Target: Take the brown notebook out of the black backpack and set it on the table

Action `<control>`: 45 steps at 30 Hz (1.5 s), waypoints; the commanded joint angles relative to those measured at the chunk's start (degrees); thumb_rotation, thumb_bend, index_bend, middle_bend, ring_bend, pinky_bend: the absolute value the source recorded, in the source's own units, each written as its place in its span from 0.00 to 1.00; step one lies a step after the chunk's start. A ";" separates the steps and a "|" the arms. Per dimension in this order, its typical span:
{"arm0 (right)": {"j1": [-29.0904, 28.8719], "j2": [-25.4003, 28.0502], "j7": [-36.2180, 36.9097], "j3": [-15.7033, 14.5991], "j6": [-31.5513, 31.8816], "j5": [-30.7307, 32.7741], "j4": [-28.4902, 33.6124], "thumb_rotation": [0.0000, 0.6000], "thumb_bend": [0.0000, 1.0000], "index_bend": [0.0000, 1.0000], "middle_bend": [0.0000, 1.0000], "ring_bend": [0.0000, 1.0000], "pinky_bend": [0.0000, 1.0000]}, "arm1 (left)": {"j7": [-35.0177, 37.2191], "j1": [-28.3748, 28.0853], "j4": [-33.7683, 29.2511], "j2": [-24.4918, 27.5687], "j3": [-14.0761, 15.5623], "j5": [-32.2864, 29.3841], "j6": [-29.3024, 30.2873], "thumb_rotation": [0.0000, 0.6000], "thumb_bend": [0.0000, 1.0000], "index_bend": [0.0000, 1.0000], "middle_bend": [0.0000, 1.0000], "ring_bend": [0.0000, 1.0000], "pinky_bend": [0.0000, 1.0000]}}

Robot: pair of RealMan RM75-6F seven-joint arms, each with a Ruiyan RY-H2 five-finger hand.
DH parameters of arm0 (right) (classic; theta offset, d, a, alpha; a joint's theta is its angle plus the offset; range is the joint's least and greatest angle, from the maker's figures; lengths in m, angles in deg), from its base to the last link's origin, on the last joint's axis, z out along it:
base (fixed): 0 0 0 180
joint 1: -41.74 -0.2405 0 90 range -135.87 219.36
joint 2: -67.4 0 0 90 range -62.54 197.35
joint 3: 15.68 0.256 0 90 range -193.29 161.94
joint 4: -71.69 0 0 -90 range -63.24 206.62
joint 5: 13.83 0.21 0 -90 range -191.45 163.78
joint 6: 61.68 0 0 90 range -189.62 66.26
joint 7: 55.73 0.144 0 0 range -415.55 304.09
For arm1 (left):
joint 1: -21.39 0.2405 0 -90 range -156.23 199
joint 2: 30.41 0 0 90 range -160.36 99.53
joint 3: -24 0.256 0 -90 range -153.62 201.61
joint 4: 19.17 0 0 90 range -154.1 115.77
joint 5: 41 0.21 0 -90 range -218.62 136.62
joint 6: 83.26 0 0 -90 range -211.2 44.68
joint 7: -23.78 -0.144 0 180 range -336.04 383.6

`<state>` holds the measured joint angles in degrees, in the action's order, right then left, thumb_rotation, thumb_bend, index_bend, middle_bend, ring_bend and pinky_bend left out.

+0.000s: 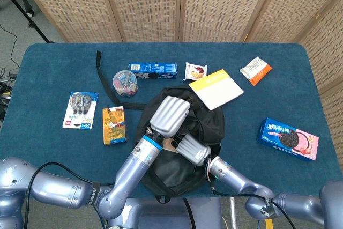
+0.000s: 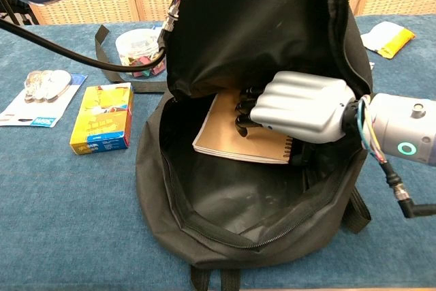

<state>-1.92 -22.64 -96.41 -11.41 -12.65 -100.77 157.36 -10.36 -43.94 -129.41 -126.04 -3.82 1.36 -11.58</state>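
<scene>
The black backpack (image 1: 177,172) lies open on the blue table, its mouth facing me (image 2: 225,202). My left hand (image 1: 169,115) grips the upper flap and holds it raised; in the chest view only its arm shows at the top left. The brown spiral notebook (image 2: 225,134) lies tilted inside the backpack, and just a sliver of it (image 1: 172,144) shows from the head view. My right hand (image 2: 300,107) reaches into the opening (image 1: 193,148) and rests on the notebook's right part, dark fingers (image 2: 246,117) curled over its cover.
Around the backpack lie an orange box (image 2: 102,117), a jar of clips (image 1: 125,82), a blister pack (image 1: 80,109), a blue box (image 1: 153,70), a snack packet (image 1: 195,71), a yellow-and-white book (image 1: 217,88), an orange-white packet (image 1: 255,70) and an Oreo box (image 1: 288,138).
</scene>
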 commanded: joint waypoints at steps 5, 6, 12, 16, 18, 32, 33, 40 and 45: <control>-1.29 -4.24 10.13 -1.17 5.10 -6.44 -8.02 1.00 0.40 0.47 0.47 0.38 0.51 | 0.58 0.11 -0.60 0.69 -0.15 0.20 0.68 1.00 0.55 0.74 0.56 0.41 0.57; -1.34 -4.57 11.51 -1.39 5.92 -7.22 -8.93 1.00 0.42 0.49 0.50 0.41 0.54 | 0.69 0.17 -0.52 0.83 -0.07 0.18 0.64 1.00 0.55 0.74 0.56 0.41 0.57; -1.33 -6.08 18.06 -2.07 9.83 -9.89 -12.76 1.00 0.64 0.59 0.61 0.52 0.65 | 1.77 0.60 0.15 1.48 0.58 0.41 0.26 1.00 0.55 0.74 0.56 0.41 0.57; -1.39 -6.11 20.00 -2.65 11.60 -11.42 -13.46 1.00 0.67 0.61 0.63 0.54 0.65 | 2.23 0.69 0.70 1.46 1.17 1.02 0.20 1.00 0.55 0.74 0.56 0.41 0.57; -1.44 -6.09 20.46 -2.81 12.07 -11.89 -13.63 1.00 0.67 0.62 0.63 0.55 0.66 | 2.31 0.69 0.85 1.40 1.34 1.15 0.19 1.00 0.55 0.74 0.56 0.41 0.57; -2.66 2.04 24.12 -6.15 16.49 -19.14 -10.67 1.00 0.72 0.64 0.65 0.56 0.69 | 2.56 0.46 3.90 0.46 2.30 1.99 0.15 1.00 0.55 0.74 0.56 0.41 0.57; -2.66 3.11 24.34 -6.45 16.80 -19.61 -9.91 1.00 0.72 0.64 0.65 0.56 0.69 | 2.81 0.49 4.16 0.37 2.29 1.96 0.04 1.00 0.55 0.74 0.56 0.41 0.57; -2.54 9.00 25.25 -8.44 18.94 -23.10 -5.51 1.00 0.75 0.65 0.65 0.56 0.69 | 3.79 0.57 5.62 -0.23 2.64 2.33 -0.62 1.00 0.55 0.74 0.56 0.41 0.57; -1.95 13.29 27.73 -11.25 21.97 -27.35 -2.46 1.00 0.75 0.65 0.65 0.56 0.69 | 4.22 0.29 6.88 -1.32 2.66 2.72 -0.77 1.00 0.55 0.75 0.56 0.41 0.57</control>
<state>-4.16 -10.92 -69.81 -21.43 8.00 -126.47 153.71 -6.17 -43.58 -122.65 -127.25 -1.16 3.99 -12.33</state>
